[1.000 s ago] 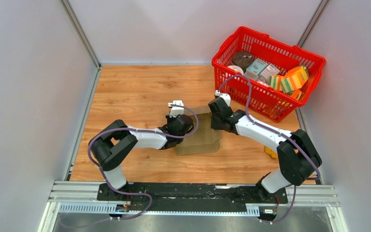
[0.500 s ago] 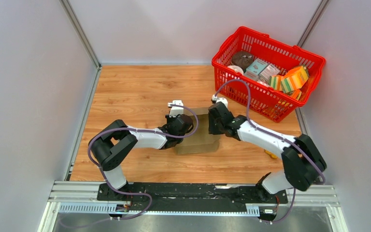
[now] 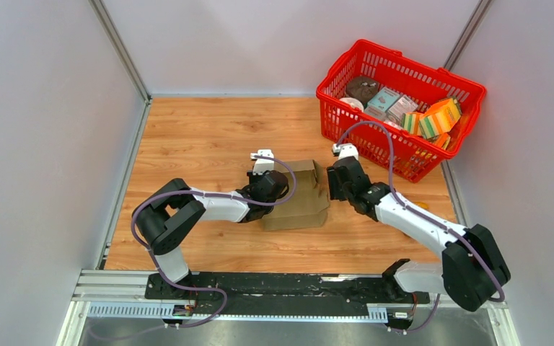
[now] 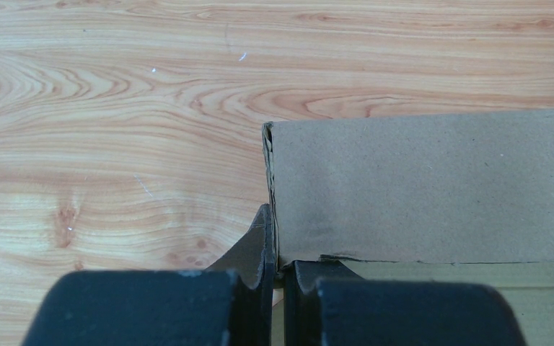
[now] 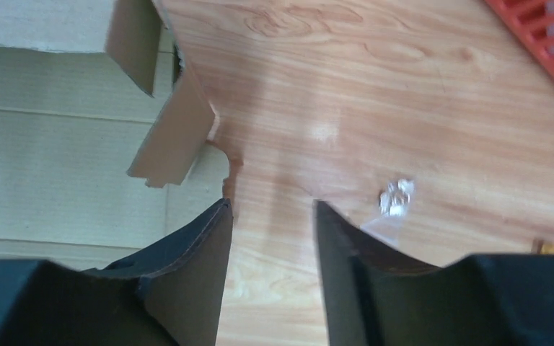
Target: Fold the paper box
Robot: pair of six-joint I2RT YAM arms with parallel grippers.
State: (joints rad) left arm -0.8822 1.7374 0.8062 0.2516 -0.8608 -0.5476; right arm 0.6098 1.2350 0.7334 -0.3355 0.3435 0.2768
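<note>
Brown cardboard box (image 3: 304,198) is lying between both pincers: left gripper (image 4: 278,280) is clamping its wall, and right gripper (image 5: 270,231) is hanging with fingers apart just beside its flap. Clear scrap (image 5: 395,197) is lying ahead of it, with the red basket (image 3: 332,108) sitting beyond and the table (image 3: 202,137) spreading past the left gripper.

- Pair of limbs, left arm (image 3: 213,205) and right arm (image 3: 411,216): white link shells, black joint housings.
- Ends, left pincer (image 4: 278,268) and right pincer (image 5: 270,210): matte black tapered fingers.
- Wiring: lilac cable (image 3: 216,194) looped along each limb.
- Mounting: black base plate (image 3: 288,285) on ribbed aluminium rail (image 3: 288,308).
</note>
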